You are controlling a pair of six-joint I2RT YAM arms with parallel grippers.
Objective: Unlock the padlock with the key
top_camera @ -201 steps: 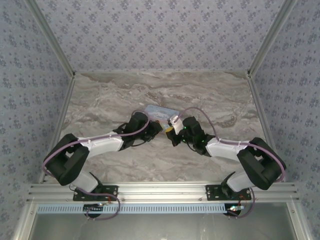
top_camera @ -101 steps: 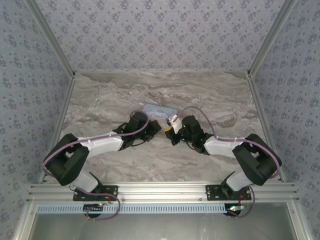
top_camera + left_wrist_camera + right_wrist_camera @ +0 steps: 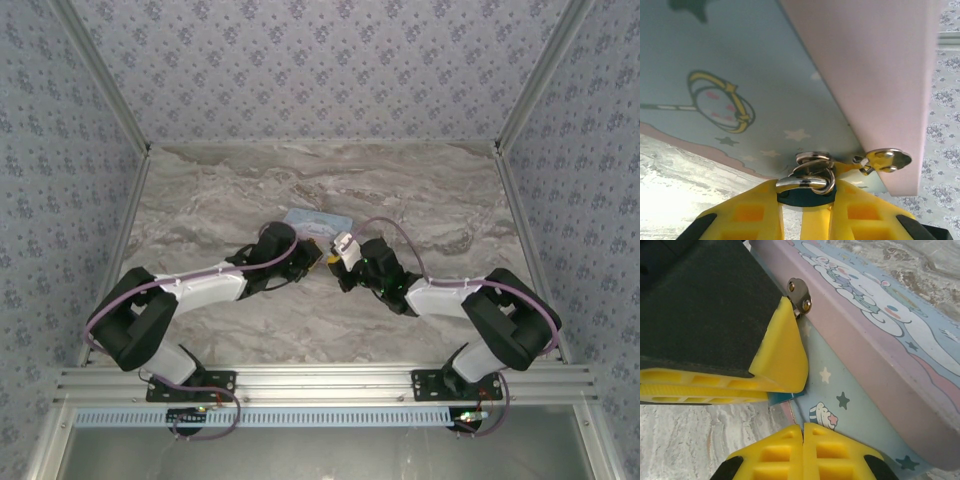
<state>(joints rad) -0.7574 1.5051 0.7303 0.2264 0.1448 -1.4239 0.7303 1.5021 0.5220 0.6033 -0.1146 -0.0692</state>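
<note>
Now | left end effector clamps the padlock body at the hasp of the tin, mid-surface | right end effector pinched shut just beside | I judge padlock light, rigid, slippery; hold its flat sides.

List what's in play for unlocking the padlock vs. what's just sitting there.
In play: padlock, clamped in the left gripper; right gripper, shut, close by.
Just there: cartoon tin, its metal clasp plate, marble table.
</note>
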